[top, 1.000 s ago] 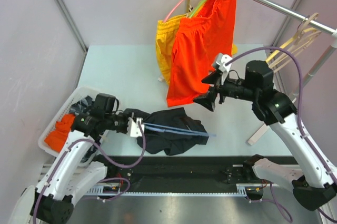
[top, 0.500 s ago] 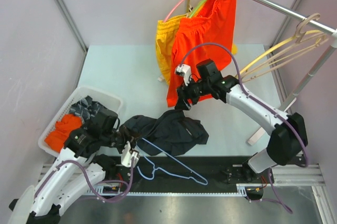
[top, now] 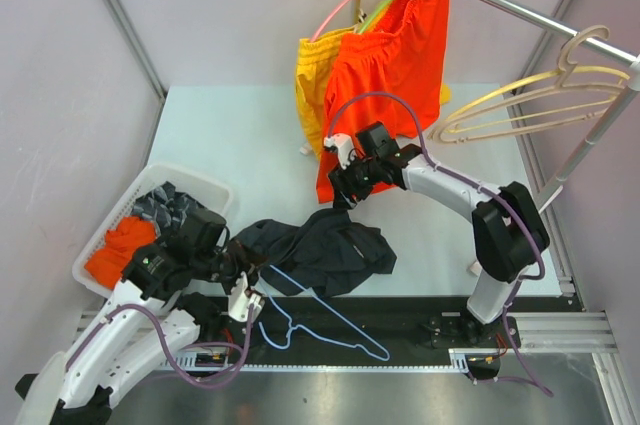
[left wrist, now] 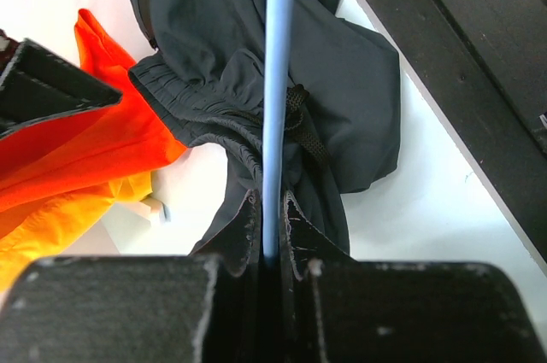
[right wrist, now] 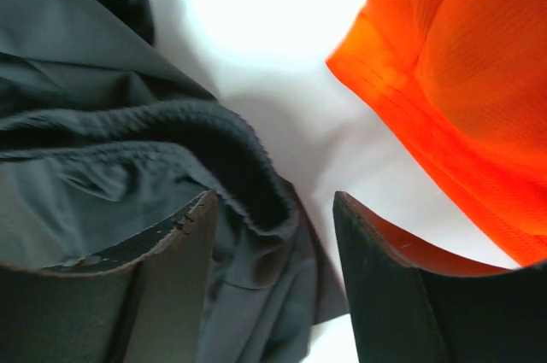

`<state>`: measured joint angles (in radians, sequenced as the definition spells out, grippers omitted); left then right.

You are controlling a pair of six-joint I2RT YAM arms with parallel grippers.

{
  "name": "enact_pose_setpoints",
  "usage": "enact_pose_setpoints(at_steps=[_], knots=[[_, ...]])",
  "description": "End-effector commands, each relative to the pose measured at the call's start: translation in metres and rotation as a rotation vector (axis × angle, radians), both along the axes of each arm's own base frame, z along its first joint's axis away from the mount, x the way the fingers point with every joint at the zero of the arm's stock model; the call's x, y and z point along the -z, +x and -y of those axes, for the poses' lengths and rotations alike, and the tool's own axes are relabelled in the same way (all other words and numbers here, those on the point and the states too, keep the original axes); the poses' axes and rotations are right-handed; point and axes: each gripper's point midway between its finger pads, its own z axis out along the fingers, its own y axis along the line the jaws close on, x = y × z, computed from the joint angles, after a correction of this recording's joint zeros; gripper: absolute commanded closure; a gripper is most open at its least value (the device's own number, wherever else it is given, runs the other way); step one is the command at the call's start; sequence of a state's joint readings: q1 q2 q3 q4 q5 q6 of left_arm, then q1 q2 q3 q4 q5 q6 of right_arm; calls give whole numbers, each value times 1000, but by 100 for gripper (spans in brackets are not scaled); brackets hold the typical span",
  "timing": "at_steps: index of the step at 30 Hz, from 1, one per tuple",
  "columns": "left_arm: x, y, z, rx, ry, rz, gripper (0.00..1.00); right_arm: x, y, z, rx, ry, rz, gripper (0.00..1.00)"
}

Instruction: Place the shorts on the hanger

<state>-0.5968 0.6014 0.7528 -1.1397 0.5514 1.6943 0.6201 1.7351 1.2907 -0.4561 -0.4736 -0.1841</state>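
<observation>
Because the dark navy-black soft fabric shorts (top: 325, 245) lie crumpled in a heap near the front edge of the pale table (top: 230, 135), they are judged light, limp and prone to bunching; no part holds its own shape.

At the far left stands a white plastic basket (top: 110, 220) of mixed clothes, just beside the left arm. The left gripper (top: 244, 297) is clamped on the thin light-blue wire hanger (left wrist: 278, 81). The left wrist view shows both fingers (left wrist: 248, 226) pressed against the wire with no gap. The hanger extends over the black rail (top: 420, 310) at the near edge, close to the near hem of the shorts. The wire is judged stiff, springy and smooth, so fabric may slide along it.

Recommended hold on the shorts: the gathered elastic waistband (right wrist: 214, 137), the thickest and firmest edge. The right gripper (top: 345, 185) hangs over the far edge of the shorts, jaws apart, nothing held. The right wrist view places the waistband between its fingers. Bright orange mesh shorts (top: 385, 85) hang just beside this gripper and may snag.

Not determinable:
- The leg openings are folded out of sight.
- Whether the wire touches the fabric cannot be told.
</observation>
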Motion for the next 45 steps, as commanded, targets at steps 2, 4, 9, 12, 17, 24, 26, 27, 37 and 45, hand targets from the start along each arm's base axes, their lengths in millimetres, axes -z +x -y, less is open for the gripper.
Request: enact_pose_setpoints(at_steps=[2,4,9,12,17,24,26,27,37,45], knots=[[-10,-1,5,24,-29,21,100,11,6,4,-57,-59,49,41],[-11,-2,4,19,-32,18,100,18,7,3,-64,-69,47,42],[-12,-4,2,6,-31,15,100,34,-3,3,-123,-100,22,46],[-13,-4,1,-2,-35,13,100,44,-16,2,-159,-121,-17,52],[-13,-6,0,-17,-47,12,100,40,-21,1,-180,-116,-17,60],[-30,4,6,-142,-128,-41,100,35,-33,23,-196,-147,-64,95],[-35,6,8,-249,-160,-137,100,27,-33,35,-170,-147,-83,100],[-41,8,9,-280,-170,-167,100,16,-28,45,-142,-130,-74,100],[-51,17,6,-563,-304,-325,100,-37,-37,107,-20,-102,-19,100],[-49,59,-15,-780,-335,-385,100,-39,-44,126,20,-117,11,100]])
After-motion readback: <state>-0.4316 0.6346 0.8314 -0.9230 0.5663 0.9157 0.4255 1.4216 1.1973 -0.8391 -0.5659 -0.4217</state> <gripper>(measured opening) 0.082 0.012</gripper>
